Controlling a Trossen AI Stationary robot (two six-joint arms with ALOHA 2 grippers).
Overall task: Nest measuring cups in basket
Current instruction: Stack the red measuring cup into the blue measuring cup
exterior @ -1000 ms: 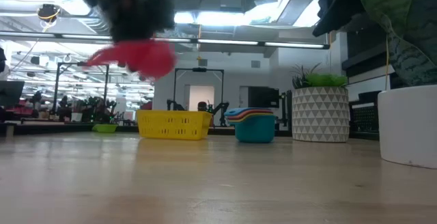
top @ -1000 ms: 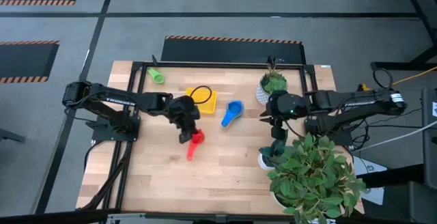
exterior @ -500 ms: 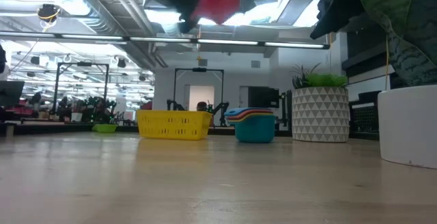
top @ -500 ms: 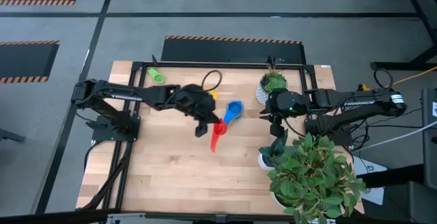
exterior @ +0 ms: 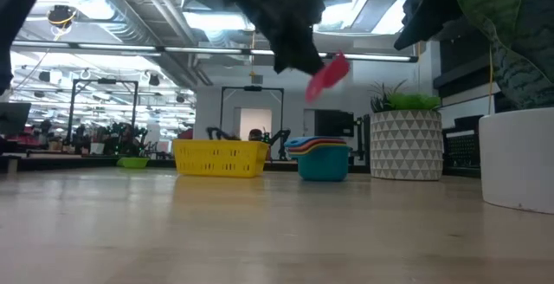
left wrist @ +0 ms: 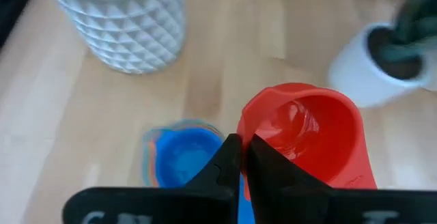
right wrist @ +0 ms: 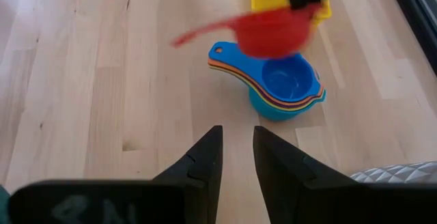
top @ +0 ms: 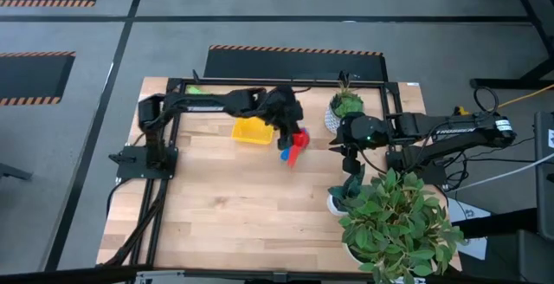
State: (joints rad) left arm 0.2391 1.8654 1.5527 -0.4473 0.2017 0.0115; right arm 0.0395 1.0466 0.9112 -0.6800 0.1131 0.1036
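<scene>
The red cup (left wrist: 307,138) hangs in the air, pinched at its rim by the left claw (left wrist: 239,157), just above the stack of nested cups (right wrist: 283,84) on the desk (top: 225,206). In the high view the arm hides most of that stack. The yellow basket (top: 251,131) sits at nine o'clock from it. The right claw (right wrist: 235,157) waits at three o'clock, fingers slightly apart, holding nothing.

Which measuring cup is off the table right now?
The red cup, shut in the left gripper above the blue-topped nested stack; the stack sits on the table.
</scene>
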